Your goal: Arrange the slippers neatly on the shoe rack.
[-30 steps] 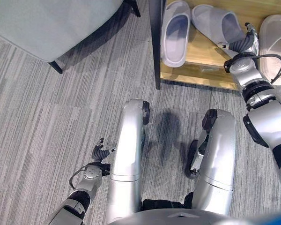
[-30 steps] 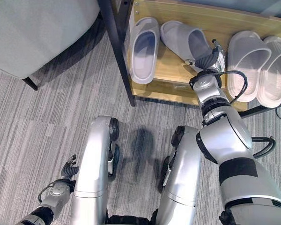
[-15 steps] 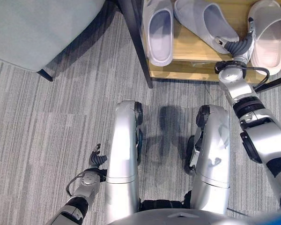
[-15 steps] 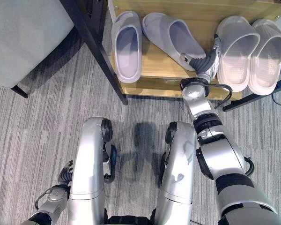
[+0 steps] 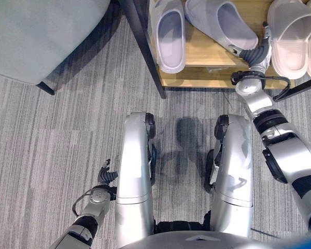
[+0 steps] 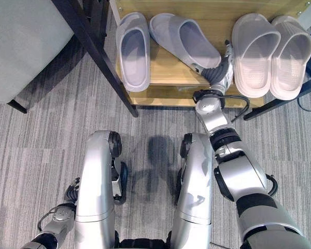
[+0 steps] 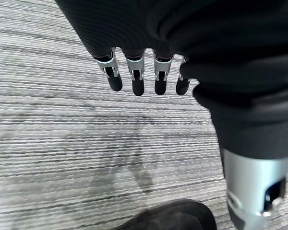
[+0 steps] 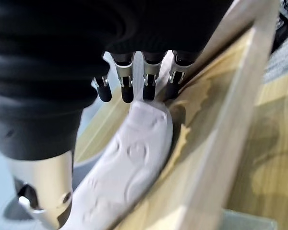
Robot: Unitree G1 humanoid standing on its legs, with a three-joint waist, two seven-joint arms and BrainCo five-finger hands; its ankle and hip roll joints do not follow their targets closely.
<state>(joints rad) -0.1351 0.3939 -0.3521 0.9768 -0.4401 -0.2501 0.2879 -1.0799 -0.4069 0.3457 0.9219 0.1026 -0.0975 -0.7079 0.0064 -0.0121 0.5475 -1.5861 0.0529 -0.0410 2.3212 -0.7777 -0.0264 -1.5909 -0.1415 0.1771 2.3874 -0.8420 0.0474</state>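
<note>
Wooden rack (image 6: 171,83): right hand (image 6: 217,77) beside slipper (image 8: 129,167) (wrist view)

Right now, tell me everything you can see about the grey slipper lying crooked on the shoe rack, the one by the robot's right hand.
The crooked grey slipper is a soft-looking, closed-toe slide of pale grey foam or rubber, lying upright with its opening facing up. It rests on the wooden shelf of the shoe rack, angled with its heel turned toward the cream pair, while its straight grey mate lies apart on its other side. The right hand is at its heel end; the wrist view shows the fingers relaxed just above the heel.
</note>
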